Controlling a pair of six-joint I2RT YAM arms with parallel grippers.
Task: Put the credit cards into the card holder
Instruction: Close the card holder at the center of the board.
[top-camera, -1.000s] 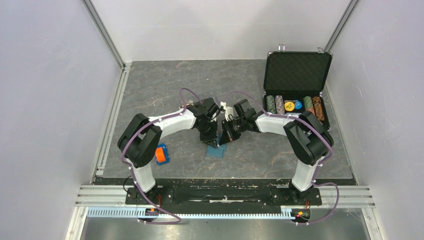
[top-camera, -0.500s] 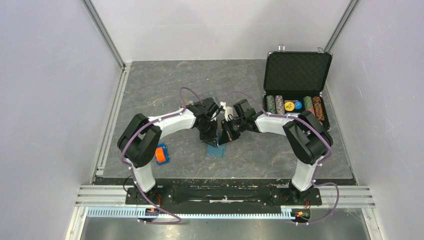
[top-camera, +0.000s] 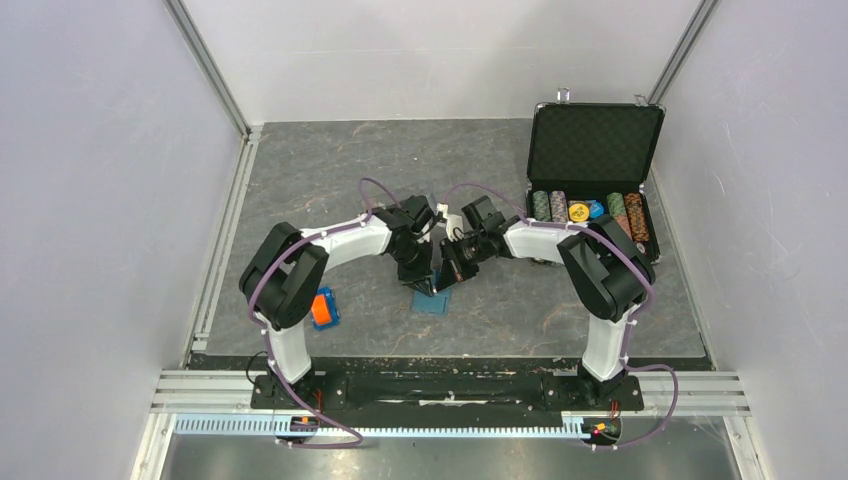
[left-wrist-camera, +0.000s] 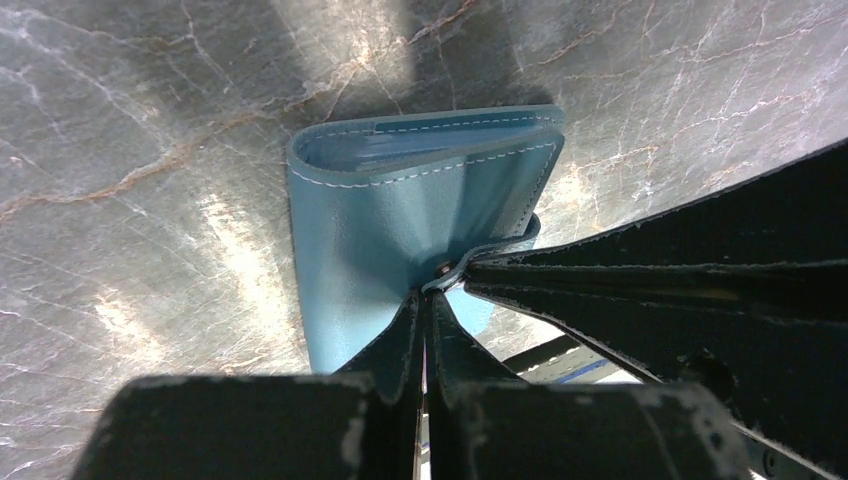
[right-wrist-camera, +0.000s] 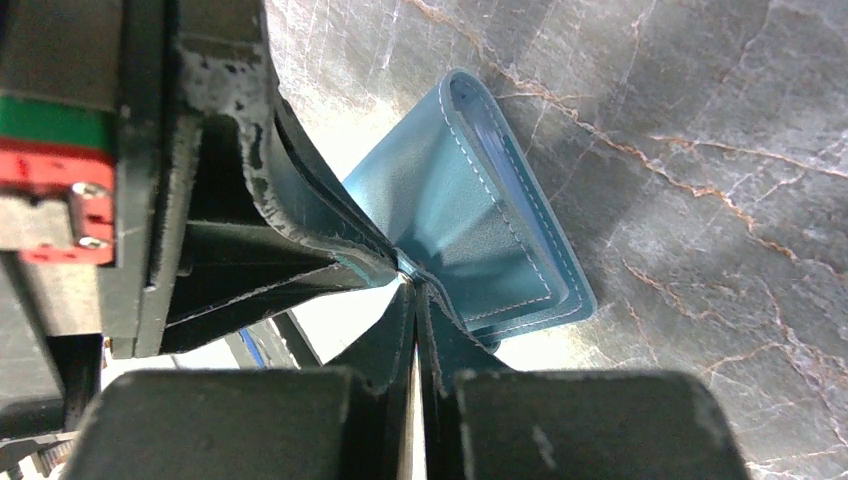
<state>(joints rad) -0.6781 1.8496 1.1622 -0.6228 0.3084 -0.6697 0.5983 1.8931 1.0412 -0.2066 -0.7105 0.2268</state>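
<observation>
card holder (left-wrist-camera: 380, 220) partly hidden, behind left pincer (left-wrist-camera: 425, 302)

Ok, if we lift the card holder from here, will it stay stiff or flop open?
Probably floppy: the card holder puckers into creases where the left gripper and right gripper pinch it, which suggests soft, thin material. Its layers gape apart at the far edge, so it may splay wider when lifted. It looks thin and small, so likely light.
</observation>
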